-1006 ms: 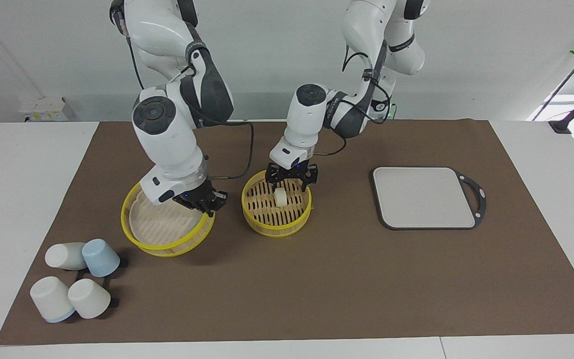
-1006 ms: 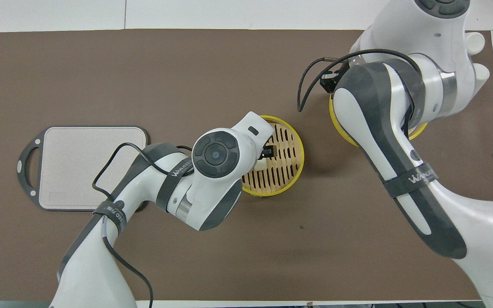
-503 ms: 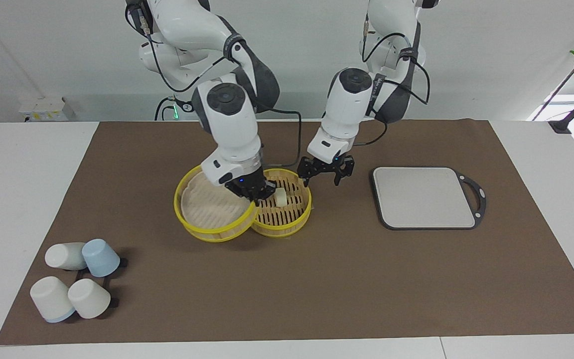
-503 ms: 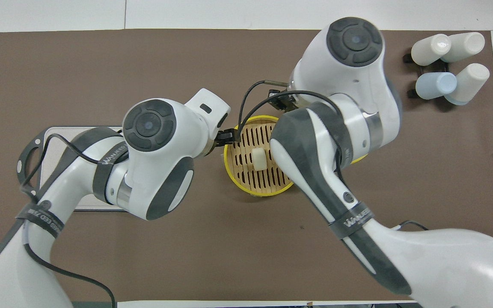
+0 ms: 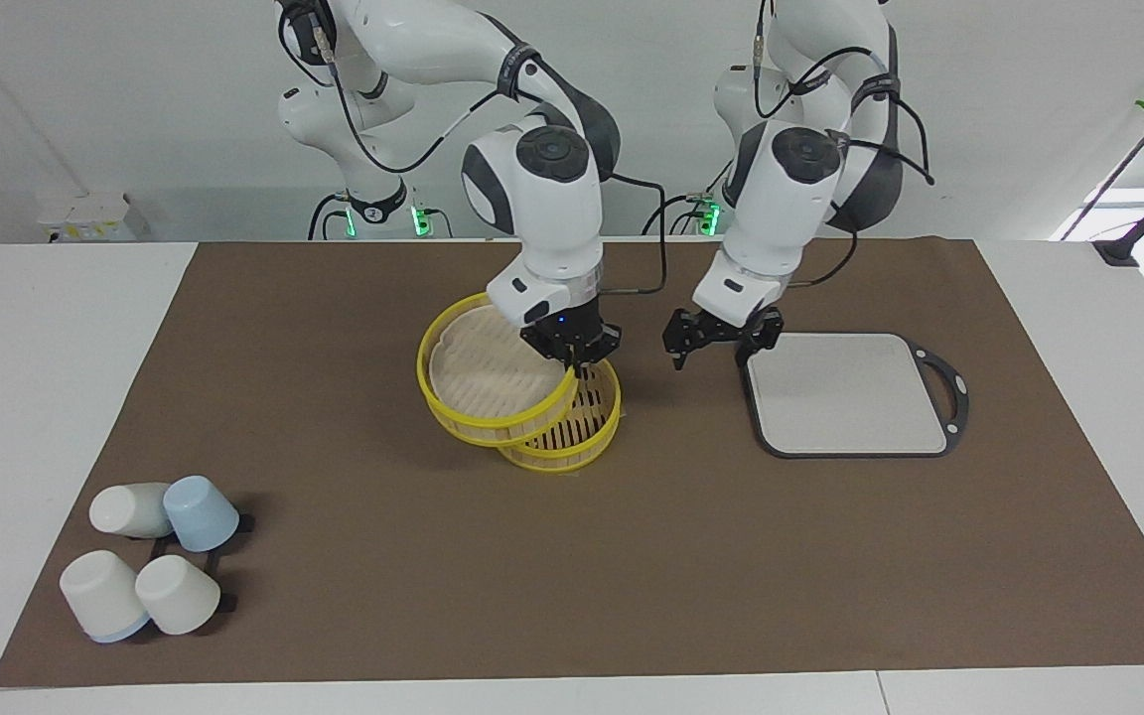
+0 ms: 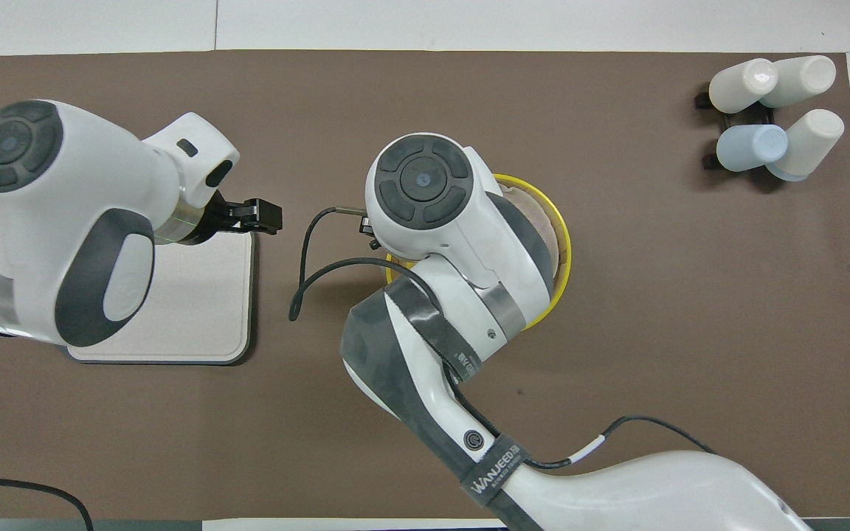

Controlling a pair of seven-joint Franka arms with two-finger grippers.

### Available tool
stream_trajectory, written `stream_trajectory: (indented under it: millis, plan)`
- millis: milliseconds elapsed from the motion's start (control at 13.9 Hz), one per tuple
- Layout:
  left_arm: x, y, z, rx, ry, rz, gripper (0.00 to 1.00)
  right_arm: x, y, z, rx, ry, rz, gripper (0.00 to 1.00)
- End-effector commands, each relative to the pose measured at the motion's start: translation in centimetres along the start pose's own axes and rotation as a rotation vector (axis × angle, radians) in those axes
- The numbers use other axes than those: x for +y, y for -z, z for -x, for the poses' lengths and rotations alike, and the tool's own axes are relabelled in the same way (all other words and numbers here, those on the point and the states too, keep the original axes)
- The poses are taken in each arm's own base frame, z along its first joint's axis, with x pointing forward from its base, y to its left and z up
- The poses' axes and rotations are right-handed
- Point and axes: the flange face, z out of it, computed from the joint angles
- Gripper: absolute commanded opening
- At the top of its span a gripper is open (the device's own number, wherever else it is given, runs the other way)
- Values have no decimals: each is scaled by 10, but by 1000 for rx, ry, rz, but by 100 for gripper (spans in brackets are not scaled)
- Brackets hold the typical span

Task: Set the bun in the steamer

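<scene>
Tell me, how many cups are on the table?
4, clustered at the right arm's end of the table, at its edge farthest from the robots: three white cups and one pale blue cup. None seems hidden.

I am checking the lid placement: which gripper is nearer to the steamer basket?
Right. The right gripper holds the lid tilted over the steamer basket. The left gripper is open, over the mat between basket and grey board.

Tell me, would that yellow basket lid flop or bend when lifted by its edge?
Probably stiff: the lid, pinched at one rim point by the right pincer, hangs tilted over the steamer without sagging. Likely light too, being thin. It could swing.
</scene>
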Motion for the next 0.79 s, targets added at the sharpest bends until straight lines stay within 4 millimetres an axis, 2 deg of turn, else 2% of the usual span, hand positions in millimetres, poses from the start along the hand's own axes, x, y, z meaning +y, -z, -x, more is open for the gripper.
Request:
stream_trajectory:
  millis: [0,72,215,575,718]
  plan:
    - [-51,18,6,-32,-56,-8,100,-22,-13,8,34,-9,-19,0]
    - [-70,21,6,-41,-76,-6,100,-28,-21,13,31,-10,-14,0]
    - [-101,31,8,-47,-99,-3,100,-33,-19,14,61,4,-39,0]
    - [-130,60,19,-67,-82,-2,100,-27,-31,10,63,3,-35,0]
    - [-133,73,21,-83,-72,0,100,-23,-36,8,55,-3,-30,0]
